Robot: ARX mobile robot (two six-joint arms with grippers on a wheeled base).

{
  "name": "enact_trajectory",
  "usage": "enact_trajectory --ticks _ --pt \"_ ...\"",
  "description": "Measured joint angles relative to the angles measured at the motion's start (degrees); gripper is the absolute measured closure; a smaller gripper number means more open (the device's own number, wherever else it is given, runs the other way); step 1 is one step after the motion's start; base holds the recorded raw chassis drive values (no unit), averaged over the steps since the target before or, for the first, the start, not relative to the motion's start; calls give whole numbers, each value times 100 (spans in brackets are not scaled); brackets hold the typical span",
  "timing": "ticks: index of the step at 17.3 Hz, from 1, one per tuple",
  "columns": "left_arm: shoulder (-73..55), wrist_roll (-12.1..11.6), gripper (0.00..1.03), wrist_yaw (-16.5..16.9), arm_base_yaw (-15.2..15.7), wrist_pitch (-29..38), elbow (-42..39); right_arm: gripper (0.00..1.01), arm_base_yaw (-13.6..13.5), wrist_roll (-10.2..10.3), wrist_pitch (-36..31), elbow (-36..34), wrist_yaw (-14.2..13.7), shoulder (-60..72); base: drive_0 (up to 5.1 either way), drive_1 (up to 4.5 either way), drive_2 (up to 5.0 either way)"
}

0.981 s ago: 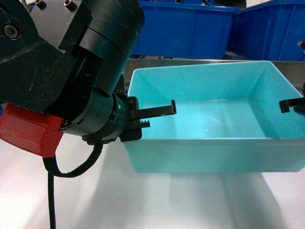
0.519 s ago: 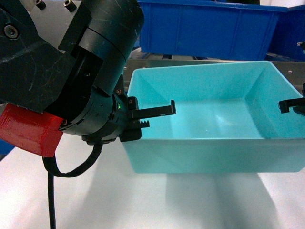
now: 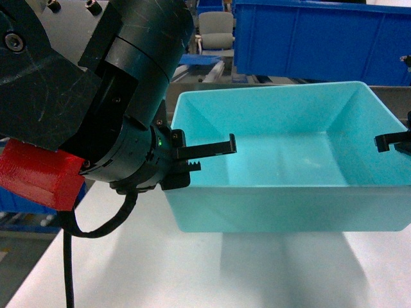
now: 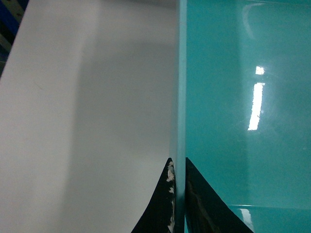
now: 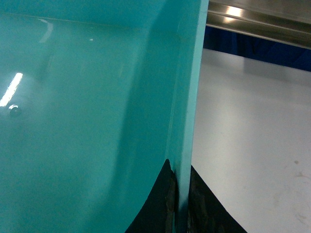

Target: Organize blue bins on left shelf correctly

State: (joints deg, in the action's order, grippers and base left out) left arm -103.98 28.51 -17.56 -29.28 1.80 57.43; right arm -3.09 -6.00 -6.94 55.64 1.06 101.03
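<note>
Turquoise bin [image 3: 289, 160] held between both arms above white desk [image 3: 192, 276].
Left gripper [image 4: 177, 194] and right gripper [image 5: 180, 199] each clamped on a side wall; background royal-blue crates [image 3: 321, 38] shifted right: base turning, probably toward shelf.

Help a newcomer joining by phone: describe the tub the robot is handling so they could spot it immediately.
Look in front of the steel shelf holding a royal-blue crate. The turquoise tub sits there, pinched on opposite walls by the left gripper and right gripper. It is paler, smoother and empty.
</note>
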Motion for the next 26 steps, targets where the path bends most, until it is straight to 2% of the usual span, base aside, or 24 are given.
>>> enact_trajectory --ticks 26 --pt "0 -2 101 13 2 -20 0 99 0 4 44 -2 0 7 -488 339 141"
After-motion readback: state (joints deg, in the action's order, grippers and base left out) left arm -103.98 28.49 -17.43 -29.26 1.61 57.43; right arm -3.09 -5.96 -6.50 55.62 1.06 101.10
